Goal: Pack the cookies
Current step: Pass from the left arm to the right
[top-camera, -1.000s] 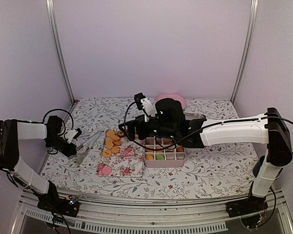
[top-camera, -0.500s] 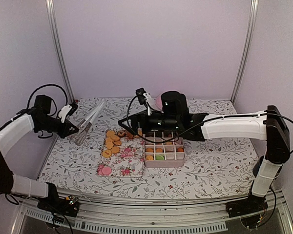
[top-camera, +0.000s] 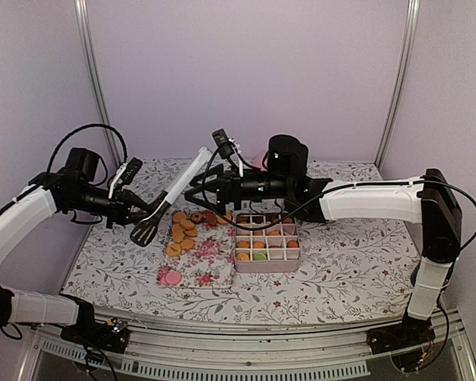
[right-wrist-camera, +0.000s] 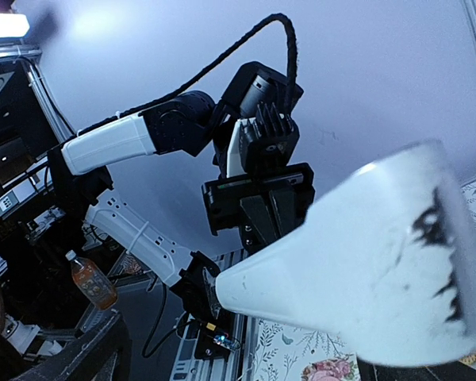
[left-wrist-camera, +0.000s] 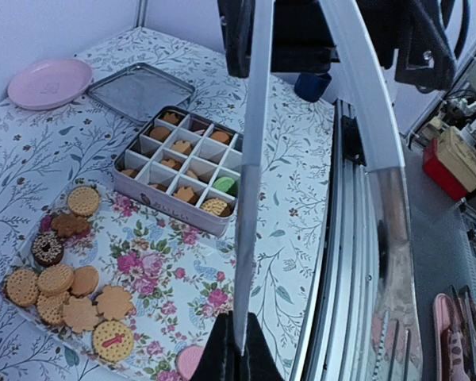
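While the left gripper (top-camera: 145, 211) clamps the tongs (top-camera: 184, 176) in midair, the right gripper (top-camera: 197, 184) is wide open. Left wrist: cookies (left-wrist-camera: 59, 279) lie on the floral tray (left-wrist-camera: 166, 270) and in the divided box (left-wrist-camera: 166, 202). Right wrist: tongs very close.

Soft, even, violet-tinted light fills the overhead view, and shadows are faint. In the left wrist view the tongs (left-wrist-camera: 250, 159) near the lens are blurred and gleam at right, while the cookies (left-wrist-camera: 63, 286) are sharp. The right wrist view shows a glaring lamp (right-wrist-camera: 4, 24) upper left, darkness lower left and a blurred white object (right-wrist-camera: 365, 270) at right.
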Motion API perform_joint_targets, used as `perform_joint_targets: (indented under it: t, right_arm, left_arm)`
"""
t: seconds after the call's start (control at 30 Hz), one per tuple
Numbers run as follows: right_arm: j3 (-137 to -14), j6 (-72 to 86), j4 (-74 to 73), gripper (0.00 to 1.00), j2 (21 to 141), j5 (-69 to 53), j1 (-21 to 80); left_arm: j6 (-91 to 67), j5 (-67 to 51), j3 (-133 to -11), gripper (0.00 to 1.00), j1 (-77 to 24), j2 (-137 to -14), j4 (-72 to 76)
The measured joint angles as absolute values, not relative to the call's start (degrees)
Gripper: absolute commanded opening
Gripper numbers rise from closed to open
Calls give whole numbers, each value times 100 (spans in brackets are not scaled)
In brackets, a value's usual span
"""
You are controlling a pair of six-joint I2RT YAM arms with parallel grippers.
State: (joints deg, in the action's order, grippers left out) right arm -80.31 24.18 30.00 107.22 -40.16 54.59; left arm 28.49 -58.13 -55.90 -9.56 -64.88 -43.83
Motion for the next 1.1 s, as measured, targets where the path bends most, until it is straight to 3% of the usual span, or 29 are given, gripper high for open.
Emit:
perform_joint_targets:
  t: [0.2, 0.6, 0.87, 1.1]
  right_arm:
    - [-8029, 2497, 3299, 95, 10722, -4239, 5463]
    - [-8501, 2974, 3754, 68, 11203, -4731, 5474]
    - [-8888, 3240, 3900, 64, 11487, -5004, 5474]
    - [-8960, 3413, 3951, 45, 11566, -5118, 5472]
  left_arm:
    - [2842, -6329, -5468, 0, -1122, -6484, -4379]
    - [2801, -6608, -5437, 0, -1205, -6499, -4394]
    - [2805, -6598, -5437, 0, -1216, -6563, -4416]
    - [2873, -6560, -5433, 0, -1240, -6565, -4447]
